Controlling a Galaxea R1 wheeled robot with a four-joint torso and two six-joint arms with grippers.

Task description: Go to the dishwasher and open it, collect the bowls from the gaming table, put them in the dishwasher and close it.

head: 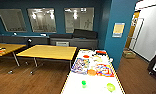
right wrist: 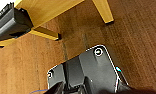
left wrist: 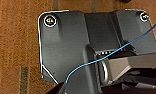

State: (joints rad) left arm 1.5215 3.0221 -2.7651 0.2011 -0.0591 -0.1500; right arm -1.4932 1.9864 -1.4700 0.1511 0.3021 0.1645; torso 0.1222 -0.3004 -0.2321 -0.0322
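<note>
We see the bright green bowl [head: 84,83] and the paler lime-green bowl [head: 110,87] on our near end of the gaming counter [head: 76,86] (among games); the paler bowl near the edge could be knocked off. Pincer states: cannot tell.

Office lounge, teal walls, sofa [head: 73,37], yellow tables [head: 47,52], games on white table [head: 76,85]

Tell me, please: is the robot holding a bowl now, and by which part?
No hold can be seen. Both bowls, the bright green bowl and the lime-green bowl, sit on the gaming table.
</note>
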